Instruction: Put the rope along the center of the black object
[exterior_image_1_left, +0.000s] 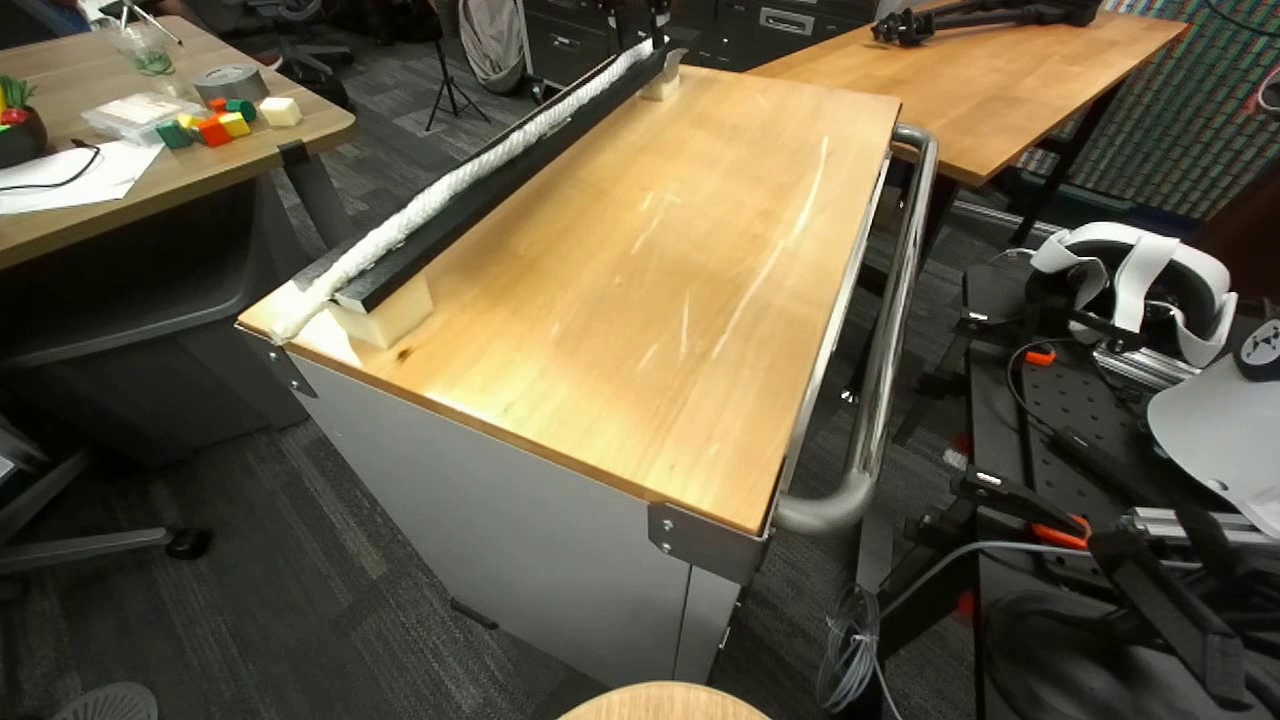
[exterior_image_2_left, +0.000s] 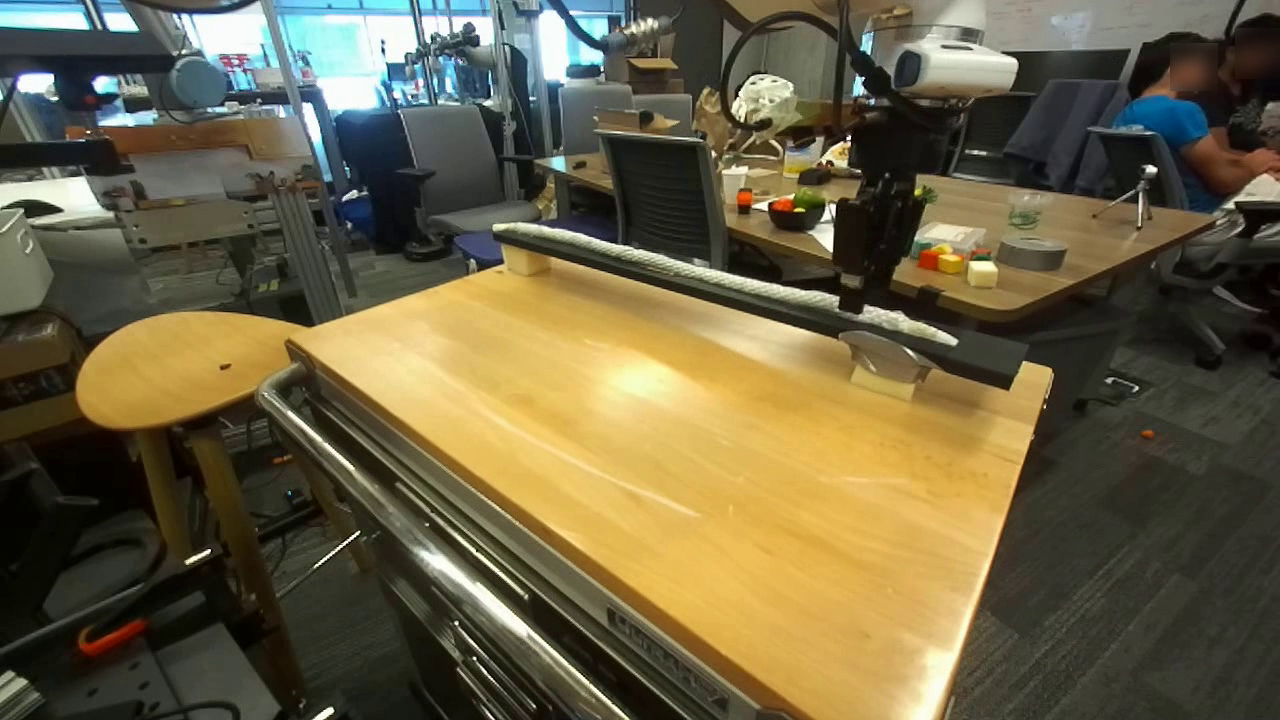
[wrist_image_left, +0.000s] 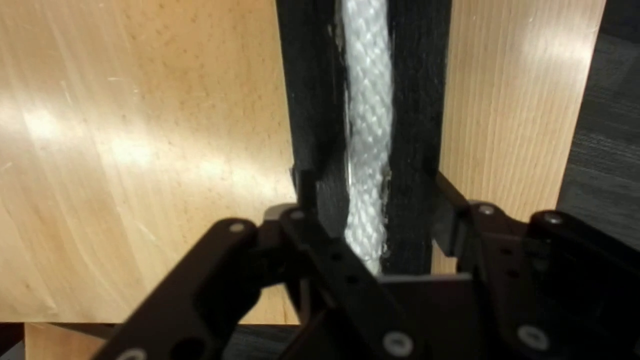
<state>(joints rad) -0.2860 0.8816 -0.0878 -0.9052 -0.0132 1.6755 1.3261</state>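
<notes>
The white rope (exterior_image_1_left: 480, 165) lies lengthwise along the top of the black rail (exterior_image_1_left: 460, 222). Both also show in an exterior view, the rope (exterior_image_2_left: 690, 270) and the rail (exterior_image_2_left: 985, 360). There one rope end lies on the rail, short of the rail's end. At the opposite end the rope hangs past the rail, down to the table corner. In the wrist view the rope (wrist_image_left: 370, 100) runs along the middle of the rail (wrist_image_left: 417, 100). My gripper (wrist_image_left: 375, 192) is open, its fingers spread on both sides of the rail, with the rope between them. An exterior view shows it (exterior_image_2_left: 855, 293) pointing down at the rail near that rope end.
Pale blocks (exterior_image_2_left: 525, 262) hold the rail above the wooden tabletop (exterior_image_2_left: 640, 450), along one long edge. A curved metal piece (exterior_image_2_left: 882, 355) stands beside the rail near my gripper. A tubular metal handle (exterior_image_1_left: 905, 300) runs along the opposite edge. A desk (exterior_image_1_left: 60, 60) with small items stands beyond the rail.
</notes>
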